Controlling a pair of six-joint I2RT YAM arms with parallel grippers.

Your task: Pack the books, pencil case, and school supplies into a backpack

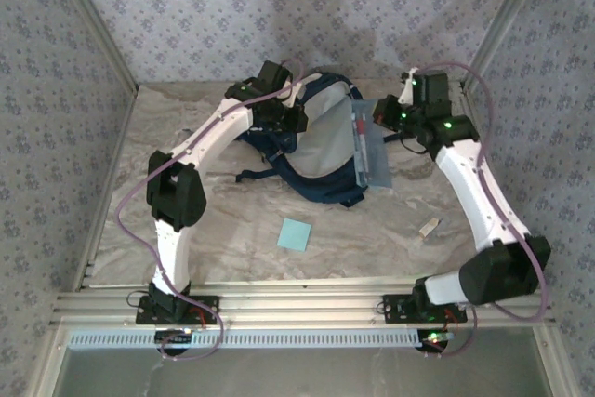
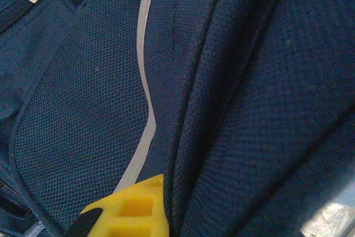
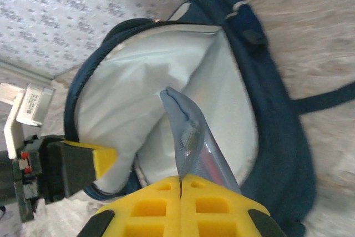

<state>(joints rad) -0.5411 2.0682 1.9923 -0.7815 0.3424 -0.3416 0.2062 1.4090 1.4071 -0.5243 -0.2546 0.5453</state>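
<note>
Your right claw (image 3: 181,182) is closed tight, pinching the pencil case (image 3: 186,129) at the open backpack's (image 3: 277,109) mouth. Your left claw (image 3: 111,158) grips its left rim.

Navy fabric backpack (image 1: 314,194) lay open, pale lining showing; translucent grey-blue pencil pouch (image 1: 367,151) angled into its mouth; light-blue square pad (image 1: 295,233) lay flat nearby.
</note>
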